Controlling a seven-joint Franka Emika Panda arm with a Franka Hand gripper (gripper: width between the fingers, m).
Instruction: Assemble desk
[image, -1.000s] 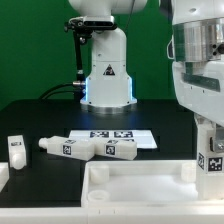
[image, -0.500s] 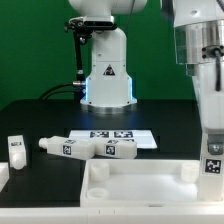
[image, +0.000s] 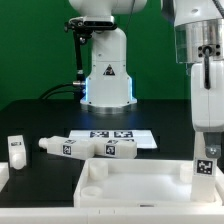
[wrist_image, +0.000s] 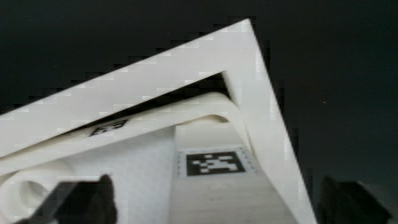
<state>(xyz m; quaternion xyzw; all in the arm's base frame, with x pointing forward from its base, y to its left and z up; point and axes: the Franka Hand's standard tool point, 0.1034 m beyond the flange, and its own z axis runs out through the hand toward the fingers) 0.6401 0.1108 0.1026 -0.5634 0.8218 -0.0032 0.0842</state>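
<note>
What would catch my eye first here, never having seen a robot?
Likely the big white robot base at the back, with blue light low on it. Then the arm at the exterior view's right, hanging over the wide white tabletop panel in front, and two tagged legs lying toward the exterior view's left by the marker board.

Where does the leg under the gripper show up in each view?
Exterior view: the leg stands upright near the exterior view's right edge, at a corner of the tabletop panel.
Wrist view: the leg is mid-picture, framed by the panel's corner rim.
Shared landmark: the square tag on the leg's face.
</note>
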